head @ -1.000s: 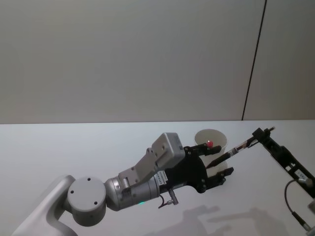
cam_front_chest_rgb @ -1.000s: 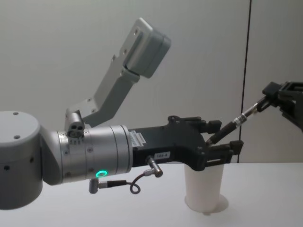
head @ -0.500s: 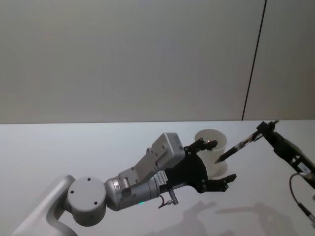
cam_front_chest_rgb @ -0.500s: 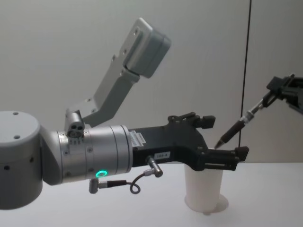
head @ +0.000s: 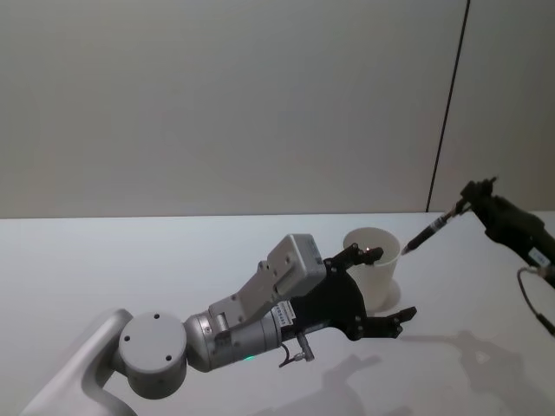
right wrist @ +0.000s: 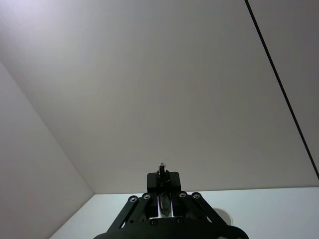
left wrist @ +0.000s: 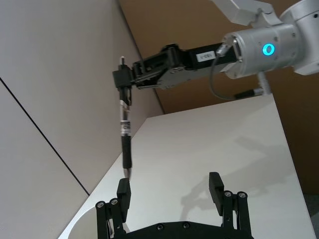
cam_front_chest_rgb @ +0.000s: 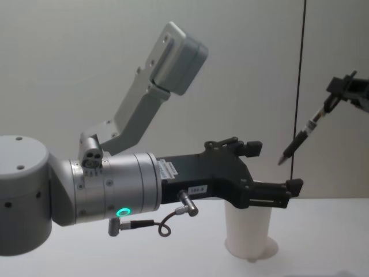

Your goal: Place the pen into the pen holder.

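Above the white counter (head: 104, 260), the right claw (head: 473, 192) now grips the pen (head: 429, 232) alone, lifted clear of the left claw (head: 377, 282), spread open beside the pen holder (head: 373, 276), handover apparently complete.

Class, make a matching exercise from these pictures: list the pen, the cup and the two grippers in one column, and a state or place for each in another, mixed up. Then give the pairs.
1 pen
2 cup
3 left gripper
4 right gripper

a open, above the cup
b upright on the table
c shut on the pen
d tilted, tip down, held in the air

Pairs: 1-d, 2-b, 3-a, 4-c
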